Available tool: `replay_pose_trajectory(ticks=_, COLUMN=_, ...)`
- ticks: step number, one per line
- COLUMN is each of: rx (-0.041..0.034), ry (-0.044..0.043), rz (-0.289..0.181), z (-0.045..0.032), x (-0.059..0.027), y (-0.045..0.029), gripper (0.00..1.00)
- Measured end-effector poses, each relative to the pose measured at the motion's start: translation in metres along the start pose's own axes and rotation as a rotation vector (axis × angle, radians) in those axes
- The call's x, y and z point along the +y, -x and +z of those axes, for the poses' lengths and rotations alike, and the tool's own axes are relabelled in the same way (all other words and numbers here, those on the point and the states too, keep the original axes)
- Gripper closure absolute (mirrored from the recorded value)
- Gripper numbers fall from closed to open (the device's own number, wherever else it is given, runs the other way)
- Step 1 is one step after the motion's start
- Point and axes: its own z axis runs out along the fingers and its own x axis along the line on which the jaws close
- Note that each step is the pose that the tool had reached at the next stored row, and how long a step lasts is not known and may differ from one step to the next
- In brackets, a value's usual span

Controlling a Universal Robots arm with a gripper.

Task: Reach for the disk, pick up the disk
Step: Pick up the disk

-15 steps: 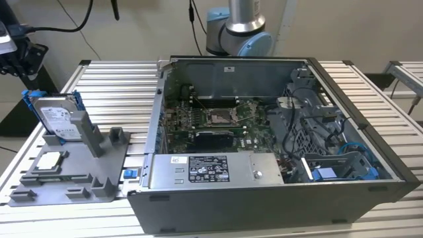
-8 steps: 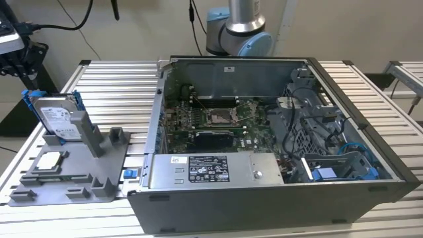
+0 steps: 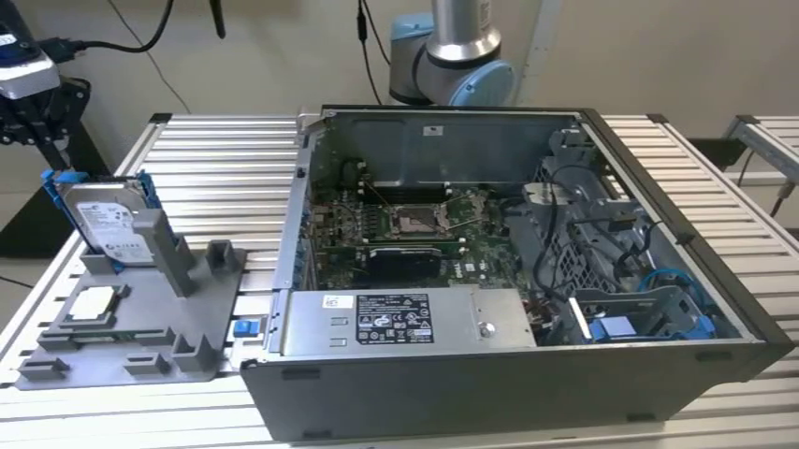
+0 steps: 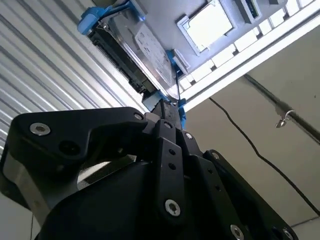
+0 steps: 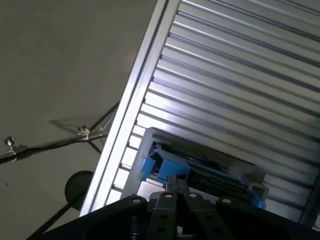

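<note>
We log a work table (image 3: 212, 150) of ribbed aluminium slats, with light glinting off the ridges. Behind it is a plain beige wall (image 3: 649, 47). A second slatted table (image 3: 777, 140) stands at the exterior view's right. The floor (image 5: 50, 60) is smooth and grey, and a dark cable (image 4: 260, 159) trails across it.

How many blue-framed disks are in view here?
1. The disk stands on edge on the grey fixture plate at the exterior view's left, with the gripper at its blue edge in both wrist views. More may be hidden inside the open computer case.
</note>
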Motion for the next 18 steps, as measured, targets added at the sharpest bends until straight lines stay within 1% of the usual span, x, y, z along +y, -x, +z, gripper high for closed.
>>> replay_pose_trajectory(ticks=18, rx=0.0124, ry=-0.0002, rz=-0.326, z=0.0000, x=0.0000, y=0.0000, gripper=1.00)
